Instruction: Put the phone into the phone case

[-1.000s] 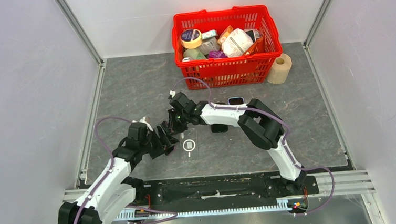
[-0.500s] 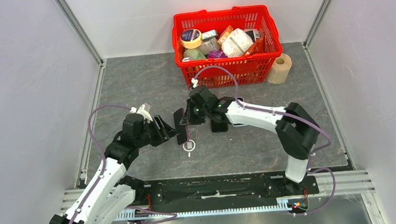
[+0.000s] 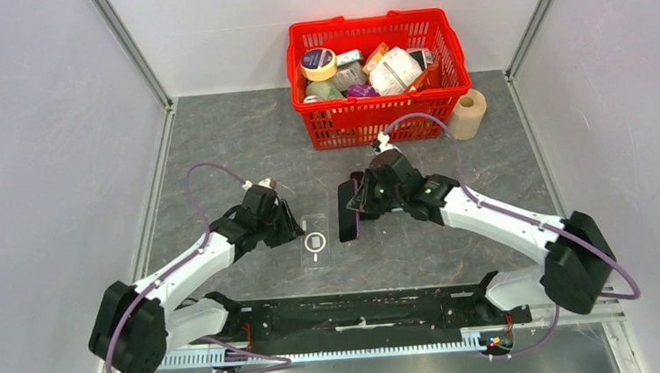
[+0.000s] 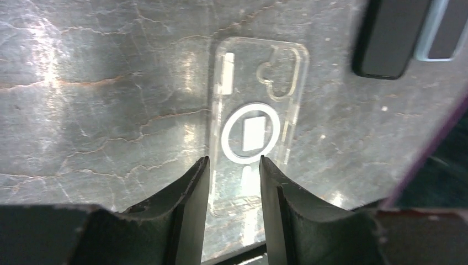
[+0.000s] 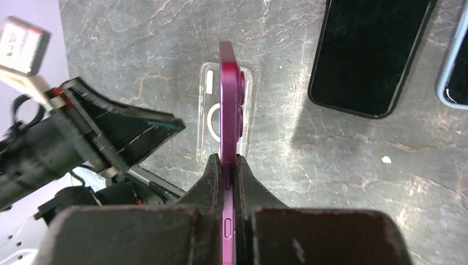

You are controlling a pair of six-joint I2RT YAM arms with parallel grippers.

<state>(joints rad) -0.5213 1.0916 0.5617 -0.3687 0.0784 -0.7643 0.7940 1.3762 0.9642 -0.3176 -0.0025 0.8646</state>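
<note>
- Since a moment ago, the right arm has swung out to its own side, and the purple phone (image 3: 347, 212) has gone with it. It was over the left edge of the case and now shows just right of it in the top view.
- The left arm is still low and close to the case.
- The right gripper (image 5: 229, 163) is squeezed tight on the purple phone (image 5: 229, 105) and holds it by the middle of one long side, with its thin edge up.
- From the right wrist camera the phone lines up over the see-through plastic phone case (image 5: 223, 113) – I cannot tell if it touches it.
- The case (image 3: 314, 240) lies flat on the grey stone surface (image 3: 219, 150), with its white ring showing.
- The left gripper (image 4: 233, 165) is partly open, with its fingers at the left side of the case (image 4: 256, 110).
- A black phone (image 5: 367, 55) lies flat on the surface – beside it is another phone with a light blue edge (image 5: 455, 61).
- A red plastic basket (image 3: 366, 118) full of things sits at the back, next to a pale roll (image 3: 467, 114).
</note>
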